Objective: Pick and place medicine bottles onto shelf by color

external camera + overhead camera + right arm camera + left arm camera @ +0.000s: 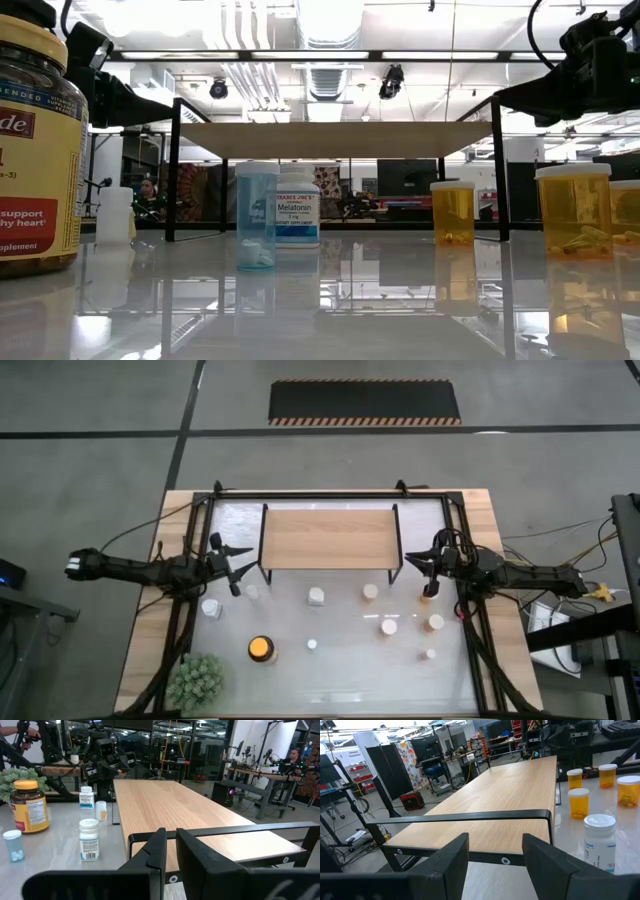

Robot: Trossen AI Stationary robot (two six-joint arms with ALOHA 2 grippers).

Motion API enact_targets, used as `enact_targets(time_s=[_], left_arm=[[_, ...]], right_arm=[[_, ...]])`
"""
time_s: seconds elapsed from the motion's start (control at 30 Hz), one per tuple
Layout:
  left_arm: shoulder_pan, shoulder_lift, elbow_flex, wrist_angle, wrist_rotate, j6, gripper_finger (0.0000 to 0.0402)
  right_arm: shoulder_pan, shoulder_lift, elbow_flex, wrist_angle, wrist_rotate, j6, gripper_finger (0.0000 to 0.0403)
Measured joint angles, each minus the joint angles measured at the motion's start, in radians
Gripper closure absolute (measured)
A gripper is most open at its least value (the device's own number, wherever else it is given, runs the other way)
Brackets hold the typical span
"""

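Observation:
The shelf point(328, 538) stands on black legs at the table's far middle, and its light-wood board is bare. The medicine bottles stand on the glossy table in front of it: an amber jar point(261, 649) with a yellow-orange lid, white ones point(316, 596) point(211, 607), and orange pale-capped ones point(388, 627) point(436, 622) point(370, 591). My left gripper point(495, 862) is open and level at the shelf's left end point(244, 568). My right gripper point(171, 855) is shut at the shelf's right end point(412, 563). Neither holds anything.
A green bushy plant point(197, 680) sits at the near left corner. A black frame point(330, 493) runs along the table's far and side edges. In the low view, the amber jar point(35, 150) stands close on the left, with a clear bluish bottle point(257, 215) mid-table.

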Motion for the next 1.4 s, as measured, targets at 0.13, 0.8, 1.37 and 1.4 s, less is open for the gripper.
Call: enact_targets(time_s=[0.13, 0.8, 1.37, 1.4], left_arm=[[0.0, 0.0, 0.0, 0.0, 0.0, 0.0, 0.0233], [0.0, 0.0, 0.0, 0.001, -0.017, 0.015, 0.0233], [0.0, -0.017, 0.0, 0.521, -0.039, 0.004, 0.0233], [0.0, -0.018, 0.0, 0.571, -0.021, -0.035, 0.0233]], right_arm=[[0.0, 0.0, 0.0, 0.0, 0.0, 0.0, 0.0369], [0.0, 0.0, 0.0, 0.008, 0.0, 0.018, 0.0369], [0.0, 0.0, 0.0, 0.016, 0.0, 0.13, 0.0369], [0.0, 0.0, 0.0, 0.016, 0.0, 0.129, 0.0369]])
